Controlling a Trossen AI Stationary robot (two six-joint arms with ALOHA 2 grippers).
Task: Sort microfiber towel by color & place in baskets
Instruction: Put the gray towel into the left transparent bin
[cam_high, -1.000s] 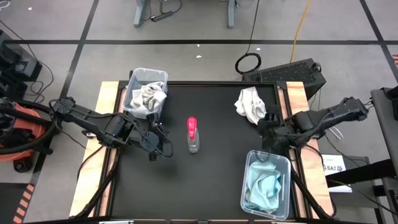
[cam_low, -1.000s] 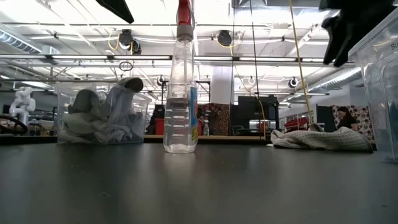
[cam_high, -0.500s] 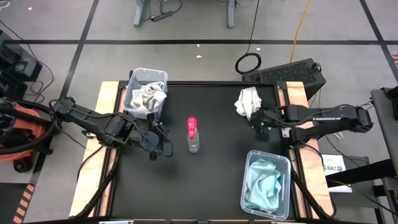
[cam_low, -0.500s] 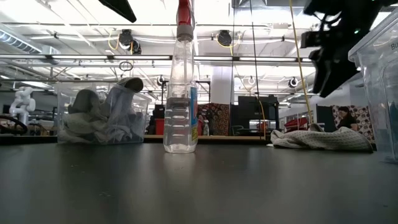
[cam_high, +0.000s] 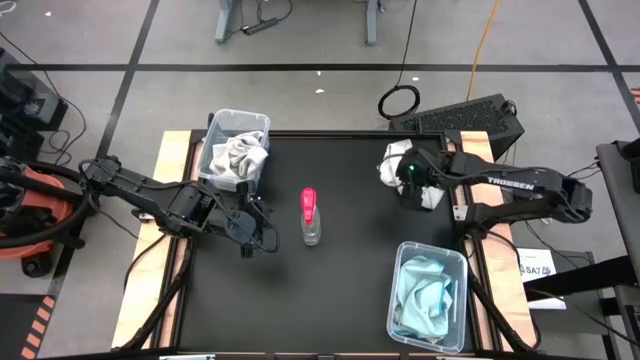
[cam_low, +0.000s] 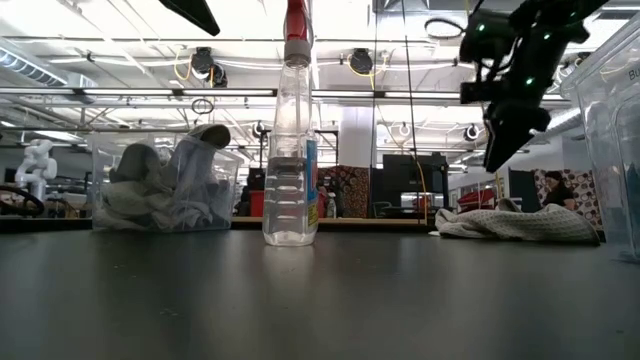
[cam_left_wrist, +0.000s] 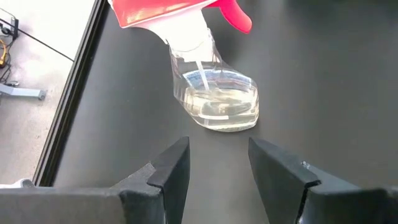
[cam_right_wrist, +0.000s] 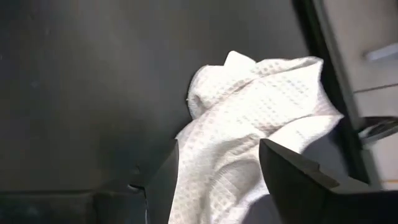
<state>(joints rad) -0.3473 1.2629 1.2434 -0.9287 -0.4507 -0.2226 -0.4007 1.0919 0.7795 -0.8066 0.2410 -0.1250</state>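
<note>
A pale white towel (cam_high: 398, 160) lies crumpled on the black table near its far right corner, also seen in the right wrist view (cam_right_wrist: 249, 137) and the low view (cam_low: 510, 222). My right gripper (cam_right_wrist: 217, 186) hangs open just above it, fingers pointing steeply down, clear of the cloth in the low view (cam_low: 498, 150). The far-left basket (cam_high: 212, 150) holds grey-white towels (cam_high: 240, 155). The near-right basket (cam_high: 400, 300) holds light blue towels (cam_high: 428, 298). My left gripper (cam_left_wrist: 217, 165) waits open left of centre (cam_high: 262, 222), touching nothing.
A clear spray bottle with a pink-red head (cam_high: 310, 215) stands upright mid-table, just ahead of my left gripper (cam_left_wrist: 214, 93). Wooden strips (cam_high: 478, 160) border the table's left and right sides. A black box (cam_high: 465, 118) lies beyond the far right corner.
My right gripper has swung from beside the near-right basket toward the table's far edge and a little left, rolling and sinking, and now hangs over the white towel. The towel has not moved.
</note>
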